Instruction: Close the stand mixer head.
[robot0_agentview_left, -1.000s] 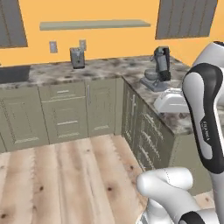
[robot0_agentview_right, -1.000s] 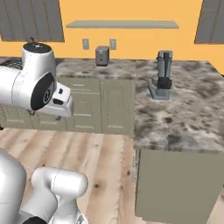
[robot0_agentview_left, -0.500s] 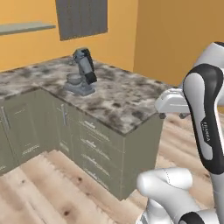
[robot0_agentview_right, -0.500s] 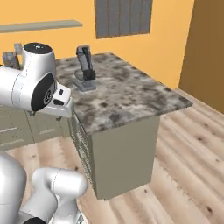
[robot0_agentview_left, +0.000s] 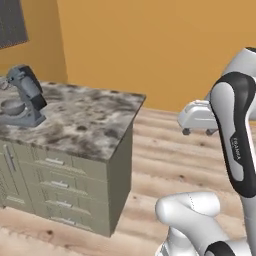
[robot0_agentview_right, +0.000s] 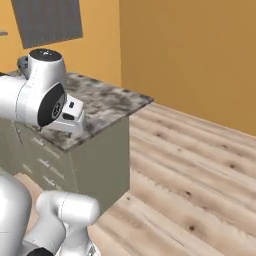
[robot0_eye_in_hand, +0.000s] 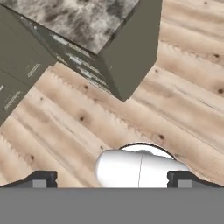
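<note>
— Orange walls, plank floor, and a speckled stone counter (robot0_agentview_left: 95, 117) on a block of grey-green drawers (robot0_agentview_left: 55, 185). Where's your target on it?

— Look to the far left of the left base view. You'll find the stand mixer head (robot0_agentview_left: 27, 90) there, tipped up and back, black end low at about 5 o'clock, front end raised toward 11 o'clock, above the metal bowl (robot0_agentview_left: 12, 106).

— So its long axis is tilted, not level?

— Yes. My judgement: you'd press the raised front end downward toward the bowl to close it.

— And which way does it lie from your hand?

— In that view the gripper (robot0_agentview_left: 197, 116) hangs out over the floor, well apart from the mixer, which sits at roughly 9 o'clock from it across the counter. The hand view looks down at the counter's corner and the floorboards.

— Is the hand gripping anything?

— Nothing. You can see the two fingertips (robot0_eye_in_hand: 43, 178) set wide apart at the bottom of the hand view, with bare space between them.
</note>
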